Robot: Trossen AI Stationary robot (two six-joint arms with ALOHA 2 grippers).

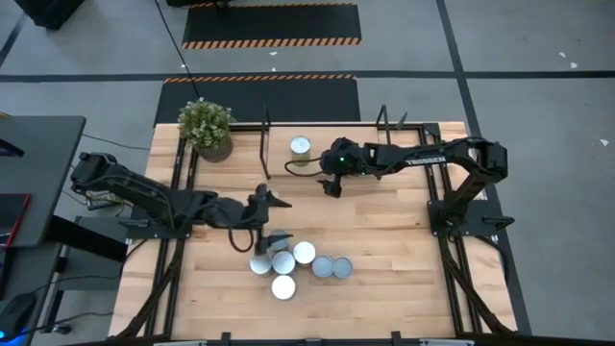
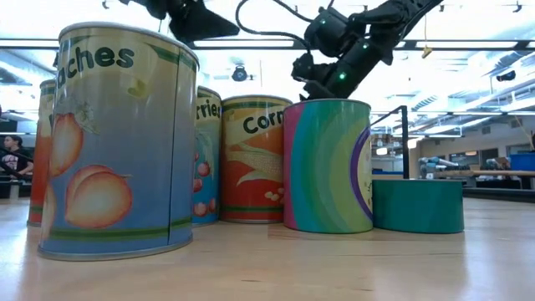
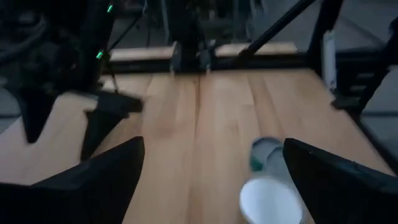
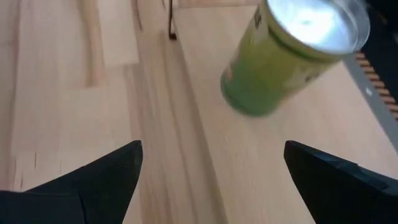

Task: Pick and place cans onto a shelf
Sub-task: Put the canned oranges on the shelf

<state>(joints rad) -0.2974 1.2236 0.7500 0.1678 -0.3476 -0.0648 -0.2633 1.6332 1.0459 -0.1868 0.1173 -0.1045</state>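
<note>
From overhead the right hand (image 1: 330,185), fingers spread empty, hovers at four o'clock of the lone can (image 1: 301,146), whose green label only its wrist camera reveals.

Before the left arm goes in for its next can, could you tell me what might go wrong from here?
1. The loose cans stand tightly clustered, several touching, so the open left gripper closing on one could push or topple its neighbours.
2. The open right gripper sits close to the green can standing on the shelf; a careless pull-back could clip it.
3. Both grippers work near the table's middle, so their paths might cross.
</note>
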